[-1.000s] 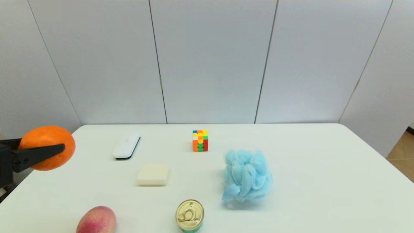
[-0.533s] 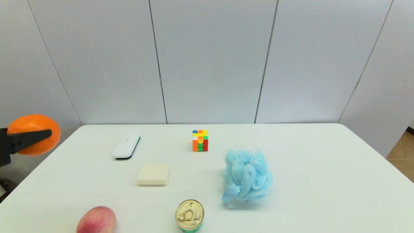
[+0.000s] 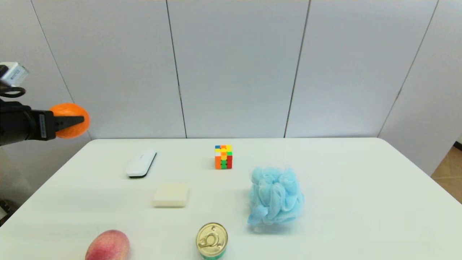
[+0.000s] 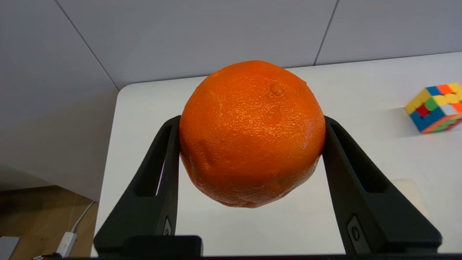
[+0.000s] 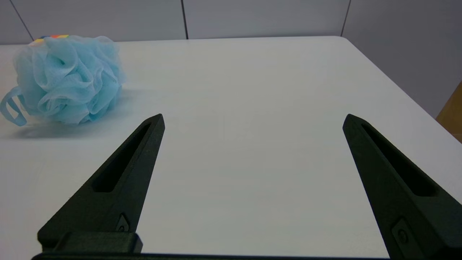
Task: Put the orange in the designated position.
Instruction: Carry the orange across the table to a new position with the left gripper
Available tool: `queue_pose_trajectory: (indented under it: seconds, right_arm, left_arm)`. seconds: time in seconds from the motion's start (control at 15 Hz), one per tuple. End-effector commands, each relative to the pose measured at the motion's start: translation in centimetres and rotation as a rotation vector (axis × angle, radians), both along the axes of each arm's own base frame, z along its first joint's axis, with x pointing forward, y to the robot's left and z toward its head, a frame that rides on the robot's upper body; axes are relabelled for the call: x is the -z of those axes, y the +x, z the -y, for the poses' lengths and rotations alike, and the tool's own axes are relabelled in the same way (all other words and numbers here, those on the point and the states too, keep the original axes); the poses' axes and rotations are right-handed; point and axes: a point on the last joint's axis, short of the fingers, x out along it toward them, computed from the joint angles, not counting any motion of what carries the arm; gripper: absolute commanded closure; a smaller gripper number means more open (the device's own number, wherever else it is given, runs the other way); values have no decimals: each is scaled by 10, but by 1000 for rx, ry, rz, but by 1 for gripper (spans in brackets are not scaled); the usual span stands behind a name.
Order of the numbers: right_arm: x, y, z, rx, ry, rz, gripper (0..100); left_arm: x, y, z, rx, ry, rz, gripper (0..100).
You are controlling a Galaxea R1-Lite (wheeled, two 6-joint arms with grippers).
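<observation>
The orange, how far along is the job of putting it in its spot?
Done: the left claw is shut on the orange, lifted clear of the table. In hand: it hangs high over the table's left part. Left: carry it over bare tabletop, lower and release. The right claw is open, idle.

Scene evenly, brightly lit from above. Soft, faint shadows cast under blue bath pouf (image 5: 68,79) and puzzle cube (image 4: 435,107) on desk (image 3: 361,202). Orange (image 3: 68,120) slightly blurred in head view. No strong glare seen.
</observation>
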Motion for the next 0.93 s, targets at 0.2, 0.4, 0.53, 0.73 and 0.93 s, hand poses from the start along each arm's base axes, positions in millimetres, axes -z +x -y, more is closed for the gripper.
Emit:
queue_pose_trajectory:
  seconds: [0.2, 0.4, 0.53, 0.73, 0.93]
  right_arm:
    - [0, 0, 0, -2, 0, 1, 0]
    - [0, 0, 0, 1, 0, 1, 0]
    - [0, 0, 0, 0, 0, -1, 0]
    - [0, 0, 0, 0, 0, -1, 0]
    - [0, 0, 0, 0, 0, 1, 0]
  left_arm:
    - [49, 85, -16, 31, -12, -147, 100]
    - [76, 106, -21, 29, -32, -219, 100]
    - [91, 120, -24, 29, -41, -253, 100]
    - [106, 134, -27, 30, -48, -283, 100]
    - [122, 147, -28, 34, -56, -313, 100]
